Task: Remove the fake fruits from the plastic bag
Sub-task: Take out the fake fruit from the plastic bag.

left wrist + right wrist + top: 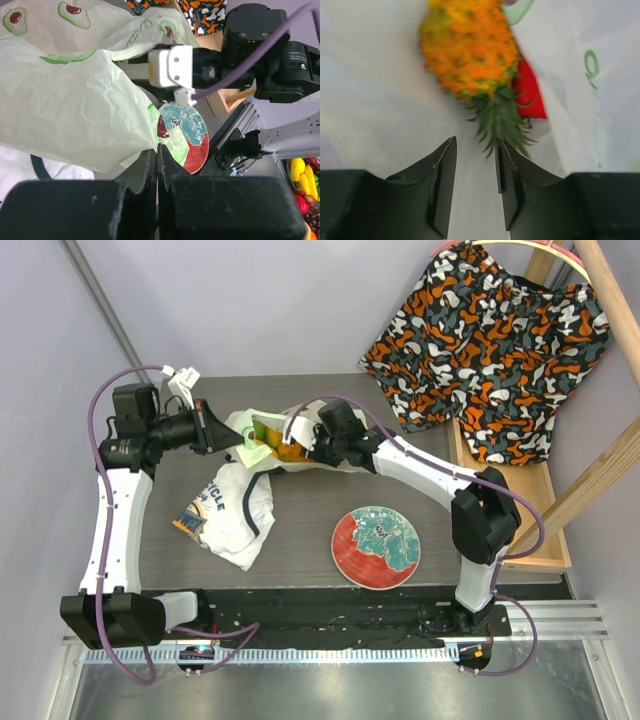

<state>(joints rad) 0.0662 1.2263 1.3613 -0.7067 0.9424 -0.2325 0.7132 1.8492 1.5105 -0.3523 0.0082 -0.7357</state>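
The plastic bag (247, 424) lies crumpled on the bench (300, 510), its mouth turned toward the right arm. The left claw (157, 167) is clenched on the bag's edge, the film pinched flat between its fingers and held up so the mouth gapes. The right claw (474, 165) is inside that mouth and released, its jaws apart. The green crown of the pineapple (470, 50) just reaches between the tips, and nothing is gripped yet. A red fruit (529, 95) sits deeper in the bag, tucked against the pineapple.

The fruits look light, hard and glossy, so I'd expect them to skid out of a loose pinch. The crown is thin and spiky, a poor hold. The knobbly body just beyond it seems the better place, taken across its width. The bag is thin and crinkly and would likely drag along if the left claw slackens. The red plate (345, 552) waits on the arms' side of the bag.
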